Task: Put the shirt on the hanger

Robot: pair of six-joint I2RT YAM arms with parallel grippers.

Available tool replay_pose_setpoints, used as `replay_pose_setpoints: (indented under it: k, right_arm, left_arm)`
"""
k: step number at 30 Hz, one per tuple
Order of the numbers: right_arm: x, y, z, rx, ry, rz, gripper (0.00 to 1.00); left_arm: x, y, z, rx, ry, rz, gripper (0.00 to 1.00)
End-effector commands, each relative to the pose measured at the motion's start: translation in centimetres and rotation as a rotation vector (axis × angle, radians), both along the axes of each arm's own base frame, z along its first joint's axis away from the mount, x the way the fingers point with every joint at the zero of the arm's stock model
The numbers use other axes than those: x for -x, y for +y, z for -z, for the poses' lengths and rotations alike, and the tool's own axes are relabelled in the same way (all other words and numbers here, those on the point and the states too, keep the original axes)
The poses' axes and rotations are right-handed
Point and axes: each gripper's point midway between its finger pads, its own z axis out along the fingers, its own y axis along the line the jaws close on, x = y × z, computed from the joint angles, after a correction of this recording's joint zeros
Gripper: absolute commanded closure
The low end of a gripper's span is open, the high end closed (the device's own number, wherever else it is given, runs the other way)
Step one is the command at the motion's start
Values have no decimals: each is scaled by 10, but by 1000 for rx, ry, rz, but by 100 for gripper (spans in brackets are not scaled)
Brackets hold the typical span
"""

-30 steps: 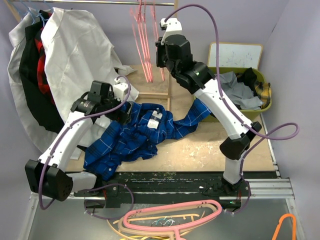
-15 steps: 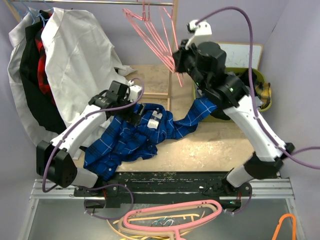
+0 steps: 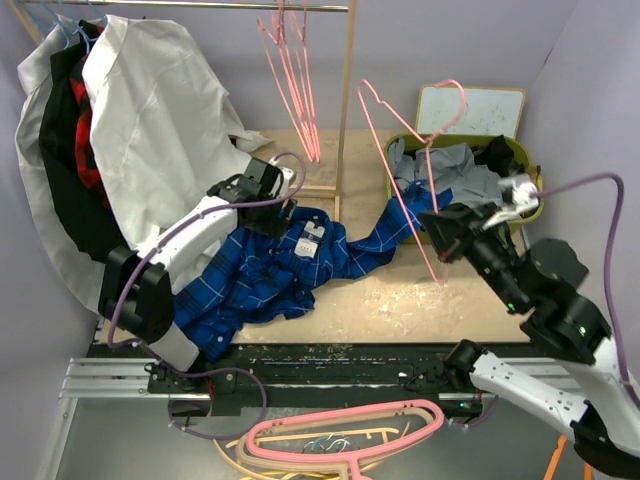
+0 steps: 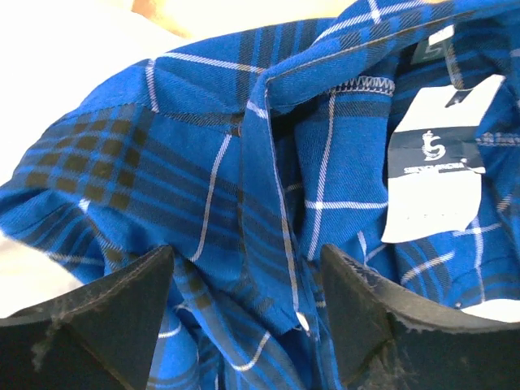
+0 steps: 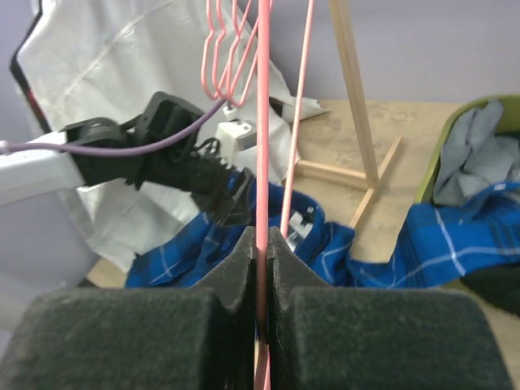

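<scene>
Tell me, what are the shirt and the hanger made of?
The shirt: soft woven cloth, likely cotton, matte; it rumples and shows stitched seams.
The hanger: thin smooth pink rod, maybe plastic or coated wire; the look leaves it open.

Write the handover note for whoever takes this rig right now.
Left gripper: open, low over the collar of the royal-blue checked shirt, not closed on it.
Right gripper: shut on the thin pink wire hanger, hook up, right of the shirt.
Shirt: crumpled on the wooden table, one sleeve toward the green basket.
Done: hanger in hand.
To do: grip the shirt, feed the hanger into its shoulders.
</scene>
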Motion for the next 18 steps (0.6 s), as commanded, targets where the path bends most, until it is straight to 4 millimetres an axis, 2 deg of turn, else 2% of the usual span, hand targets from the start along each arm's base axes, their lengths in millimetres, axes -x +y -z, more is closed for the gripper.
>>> replay_pose_setpoints:
  k: [1,4,5,7,9,10,13,15,18]
  right_arm:
    - [28,-3,41,-92,157,-56,100]
    - [43,2,71,-110,251,-108,100]
    - [49,7,80,-111,276,-144,100]
    - [55,15,100,-109,327,-187,100]
    - [60,22,115,-109,366,-227,100]
    - [63,26,123,-105,390,-249,100]
    - [72,37,141,-96,443,-319,100]
    - [76,43,143,-103,445,-361,100]
    - [78,58,140,-105,433,-441,100]
  left_arm:
    - [-16,-14,-3,16,-24,10,30]
    - [-18,-18,4,3,-1,21,33]
    - [-18,-20,7,0,8,28,37]
    - [-19,-23,11,-3,25,45,56]
    - [-20,-25,10,-5,30,64,91]
    - [-20,-24,7,-9,28,74,98]
    - [-20,-22,-21,5,-32,88,100]
    - [-17,-19,-38,17,-75,100,100]
    - [-8,-14,-48,26,-88,114,100]
